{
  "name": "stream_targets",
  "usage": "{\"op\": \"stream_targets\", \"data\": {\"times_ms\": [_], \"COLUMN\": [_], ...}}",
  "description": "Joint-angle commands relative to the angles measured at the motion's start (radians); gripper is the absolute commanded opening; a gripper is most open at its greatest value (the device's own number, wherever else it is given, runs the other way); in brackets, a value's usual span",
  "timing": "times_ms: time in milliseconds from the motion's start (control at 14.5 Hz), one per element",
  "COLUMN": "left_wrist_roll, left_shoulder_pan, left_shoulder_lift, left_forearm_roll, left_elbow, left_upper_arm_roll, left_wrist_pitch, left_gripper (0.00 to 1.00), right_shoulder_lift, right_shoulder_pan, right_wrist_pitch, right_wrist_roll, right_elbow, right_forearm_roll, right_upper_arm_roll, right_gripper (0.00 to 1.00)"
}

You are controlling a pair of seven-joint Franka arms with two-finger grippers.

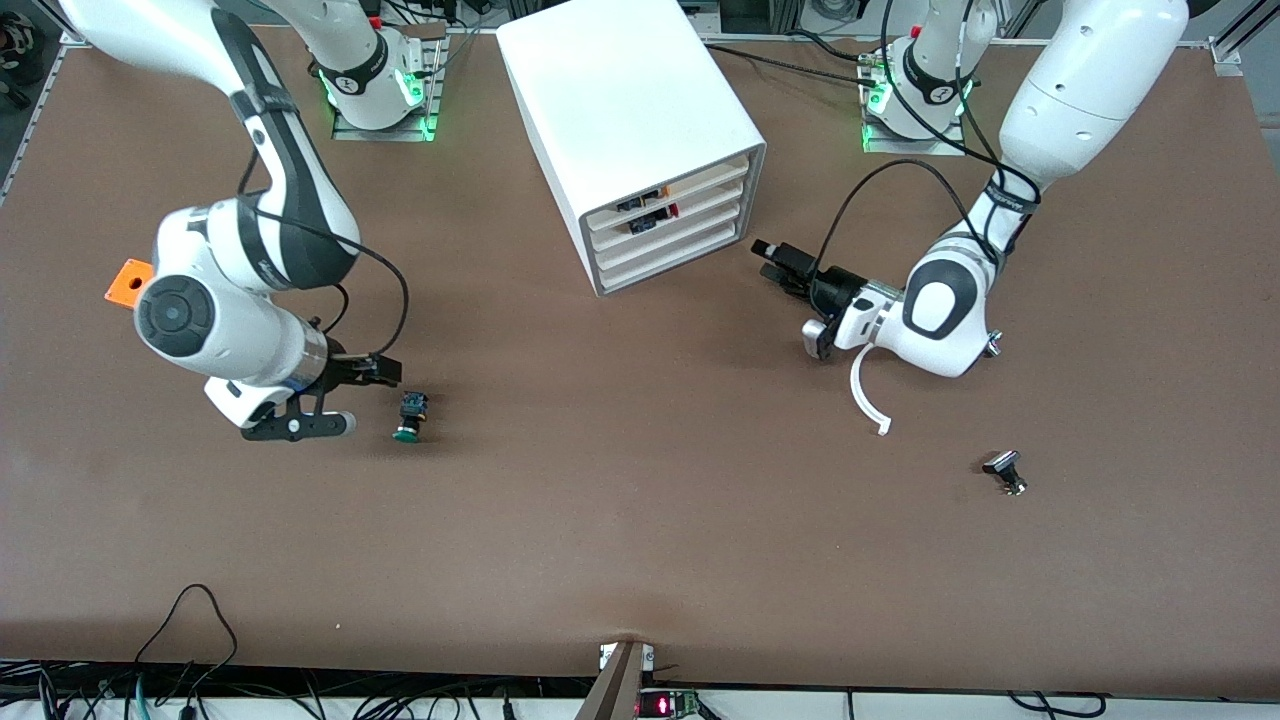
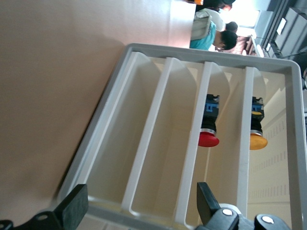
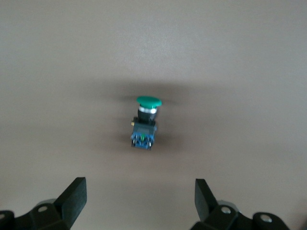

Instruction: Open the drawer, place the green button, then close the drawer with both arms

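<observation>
Nearest cam: black-and-silver switch [image 1: 1004, 472], toward left arm's end, not your target. Green button [image 1: 411, 417] lies on its side on table, toward right arm's end. Your right gripper [image 1: 372, 392] sits just beside it, fingers wide, nothing held, prob. lined up for pickup. Left gripper [image 1: 775, 262] faces cabinet [image 1: 630, 110] front, fingers wide, empty, likely set to pull third drawer [image 1: 668, 241], not yet out. Orange box [image 1: 127, 281] is by right arm.
</observation>
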Motion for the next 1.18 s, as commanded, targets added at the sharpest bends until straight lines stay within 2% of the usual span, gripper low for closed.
{"op": "stream_targets", "data": {"times_ms": [0, 276, 415, 484, 691, 760, 1037, 1106], "left_wrist_roll": [0.142, 0.23, 0.255, 0.256, 0.259, 0.259, 0.317, 0.318], "left_shoulder_pan": [0.001, -0.022, -0.039, -0.04, -0.062, -0.072, -0.094, -0.094], "left_shoulder_lift": [0.041, 0.067, 0.07, 0.072, 0.072, 0.076, 0.107, 0.107], "left_forearm_roll": [-0.084, -0.105, -0.106, -0.106, -0.106, -0.112, -0.135, -0.135], "left_elbow": [-0.031, -0.047, -0.048, -0.051, -0.062, -0.064, -0.067, -0.068], "left_upper_arm_roll": [-0.035, -0.046, -0.046, -0.046, -0.046, -0.046, -0.046, -0.046], "left_wrist_pitch": [0.009, 0.03, 0.03, 0.03, 0.032, 0.038, 0.086, 0.086], "left_gripper": [0.99, 0.99, 0.94, 0.9, 0.61, 0.55, 0.54, 0.39], "right_shoulder_lift": [0.029, 0.083, 0.106, 0.113, 0.143, 0.143, 0.143, 0.143], "right_shoulder_pan": [-0.004, -0.004, -0.004, -0.004, -0.001, 0.002, 0.007, 0.007], "right_wrist_pitch": [0.146, 0.283, 0.331, 0.345, 0.38, 0.38, 0.38, 0.38], "right_wrist_roll": [-0.012, -0.014, -0.012, -0.011, -0.003, 0.003, 0.003, 0.005], "right_elbow": [-0.086, -0.148, -0.166, -0.171, -0.171, -0.169, -0.169, -0.168], "right_forearm_roll": [0.012, 0.012, 0.012, 0.012, 0.012, 0.012, 0.012, 0.012], "right_upper_arm_roll": [-0.003, -0.003, -0.003, -0.003, -0.003, -0.003, -0.001, -0.001], "right_gripper": [1.0, 1.0, 1.0, 1.0, 0.99, 0.98, 0.76, 0.69]}}
